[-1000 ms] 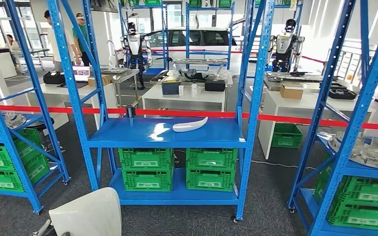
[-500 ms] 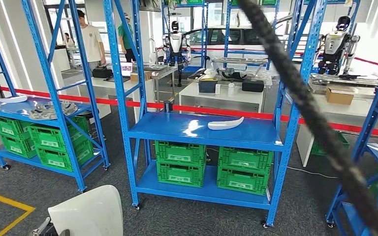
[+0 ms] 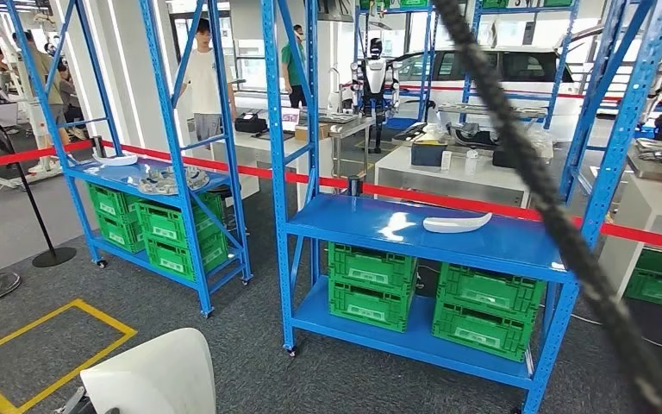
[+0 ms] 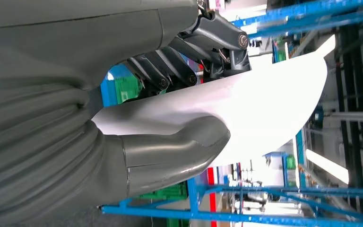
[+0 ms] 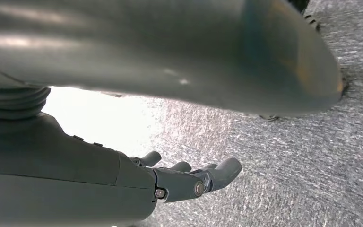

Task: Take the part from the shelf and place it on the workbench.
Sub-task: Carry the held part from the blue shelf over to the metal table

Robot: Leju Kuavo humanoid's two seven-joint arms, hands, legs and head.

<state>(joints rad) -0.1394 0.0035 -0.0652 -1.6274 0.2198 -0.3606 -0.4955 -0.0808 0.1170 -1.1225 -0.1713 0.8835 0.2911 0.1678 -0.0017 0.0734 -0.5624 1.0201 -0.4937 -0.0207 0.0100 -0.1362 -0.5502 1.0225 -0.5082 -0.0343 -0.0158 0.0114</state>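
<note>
White part (image 4: 264, 109) gripped in left hand (image 4: 170, 118) — long axis running past the fingers; right hand (image 5: 189, 182) empty, loosely open — hanging.

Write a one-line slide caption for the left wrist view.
Left hand grips a white part, thumb across its face, blue shelf behind.
</note>
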